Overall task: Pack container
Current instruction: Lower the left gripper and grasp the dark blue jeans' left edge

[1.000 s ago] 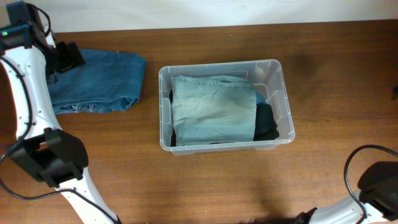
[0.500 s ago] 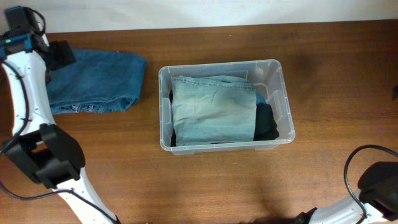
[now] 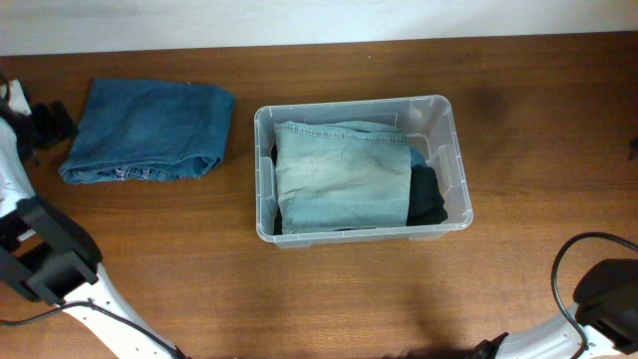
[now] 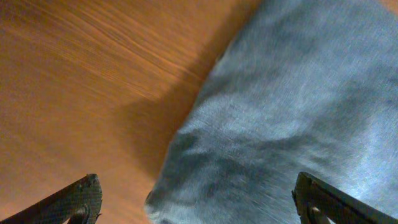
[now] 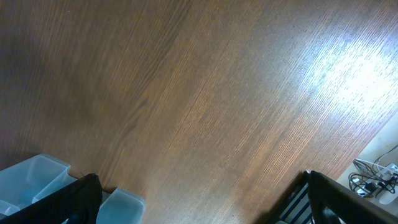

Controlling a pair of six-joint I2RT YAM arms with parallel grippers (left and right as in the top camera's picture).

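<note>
The container [image 3: 351, 104], a clear plastic tub, stands at the table's middle. It holds a folded light-blue denim garment [image 3: 342, 175] on top of dark clothing [image 3: 429, 194]. A folded blue pair of jeans [image 3: 145, 130] lies on the table left of the tub. My left gripper [image 3: 55, 122] is at the jeans' left edge. In the left wrist view it [image 4: 199, 208] is open, with the jeans [image 4: 292, 106] between and beyond its fingers. My right gripper [image 5: 205, 202] is open and empty over bare wood; it does not show in the overhead view.
The right arm's elbow [image 3: 608, 289] sits at the front right corner, the left arm's base [image 3: 50, 264] at the front left. Pale blue plastic boxes [image 5: 37, 177] show at the lower left of the right wrist view. Cables [image 5: 373, 171] lie past the table edge.
My left arm has swung left, from over the jeans' upper left corner to just off their left edge. The jeans now lie fully uncovered. The tub and right arm have not moved.
</note>
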